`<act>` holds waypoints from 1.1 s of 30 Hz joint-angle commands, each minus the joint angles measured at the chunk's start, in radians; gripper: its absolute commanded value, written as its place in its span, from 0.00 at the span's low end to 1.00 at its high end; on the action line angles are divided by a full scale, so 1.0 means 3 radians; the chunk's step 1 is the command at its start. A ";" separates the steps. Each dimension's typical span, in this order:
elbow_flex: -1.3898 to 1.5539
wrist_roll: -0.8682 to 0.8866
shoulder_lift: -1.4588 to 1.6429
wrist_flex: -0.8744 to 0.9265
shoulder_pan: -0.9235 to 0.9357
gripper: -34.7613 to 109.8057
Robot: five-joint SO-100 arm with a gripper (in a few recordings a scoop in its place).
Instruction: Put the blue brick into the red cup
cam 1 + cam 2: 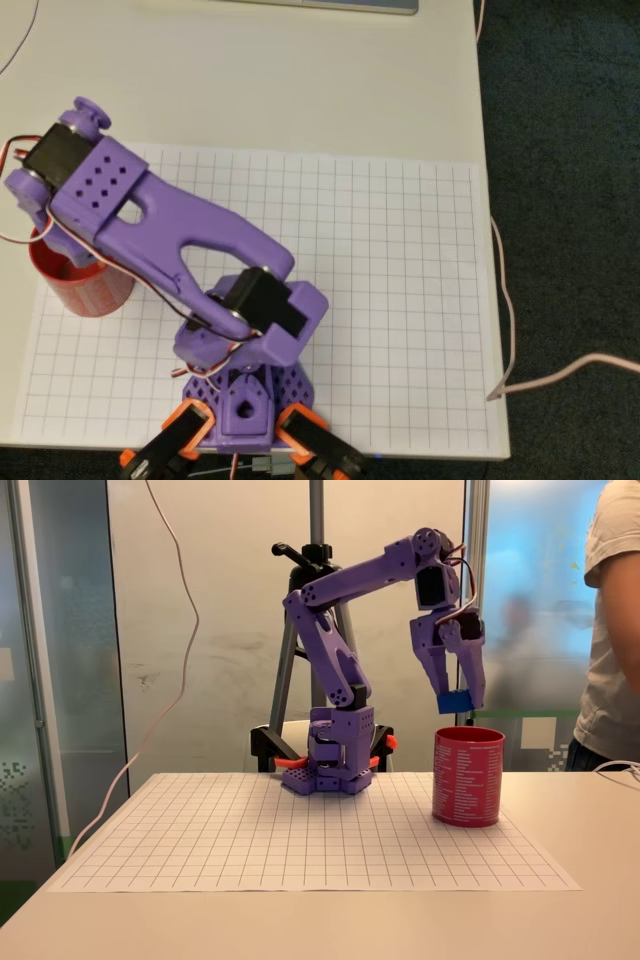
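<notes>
In the fixed view the purple claw (458, 695) pinches the blue brick (455, 701) by its sides, directly above the red cup's (468, 776) open mouth and clear of its rim. The brick looks light, stiff and slick plastic, so its flat side faces seem the safest hold. The cup stands on a grid sheet (300, 830) on the table (560, 920); nothing lies between brick and cup, and a person (615, 630) stands well behind the cup.

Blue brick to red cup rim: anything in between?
Nothing. In the fixed view the blue brick, held by the gripper, hangs just above the red cup; the gap is bare.
</notes>
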 commanded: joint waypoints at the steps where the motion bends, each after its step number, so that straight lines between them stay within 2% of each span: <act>1: -0.0164 0.0066 0.0010 0.0056 -0.0112 0.37; 2: -0.0123 0.0133 0.0066 0.0061 -0.0133 0.52; 3: -0.0087 0.0225 0.0138 0.0061 -0.0133 0.61; 6: -0.0082 0.0368 0.0256 0.0056 -0.0179 0.72; 23: -0.0072 0.0399 0.0235 0.0056 -0.0159 0.72; 24: -0.0066 0.0358 0.0230 0.0056 -0.0164 0.70; 25: -0.0066 0.0225 0.0205 0.0056 -0.0189 0.53; 26: -0.0123 0.0092 0.0133 0.0041 -0.0199 0.24; 33: -0.0082 0.0153 0.0097 0.0056 -0.0143 0.24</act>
